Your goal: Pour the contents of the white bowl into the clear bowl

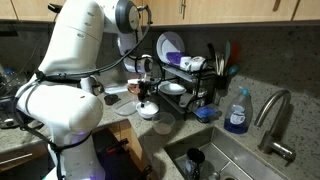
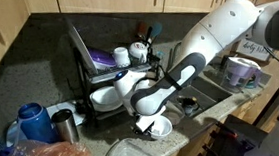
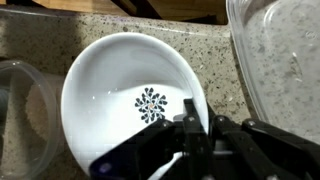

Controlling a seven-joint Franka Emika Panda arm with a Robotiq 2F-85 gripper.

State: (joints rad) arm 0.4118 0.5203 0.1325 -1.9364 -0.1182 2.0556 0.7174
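The white bowl [image 3: 110,90] with a blue flower mark on its bottom is held just above the speckled counter. Its inside looks bare in the wrist view. My gripper [image 3: 195,120] is shut on the bowl's near rim, one finger inside and one outside. Both exterior views show the gripper [image 1: 147,98] low over the white bowl [image 1: 150,110] [image 2: 157,126] in front of the dish rack. A clear bowl's edge [image 3: 14,110] lies just left of the white bowl. A clear plastic container [image 3: 280,60] lies to its right, and also shows in an exterior view [image 2: 133,154].
A black dish rack [image 1: 195,80] [image 2: 100,70] with plates and cups stands behind the bowls. A steel sink [image 1: 225,160], a faucet [image 1: 275,115] and a blue soap bottle [image 1: 237,112] are beside it. Blue bottles and a can [image 2: 36,120] crowd the counter corner.
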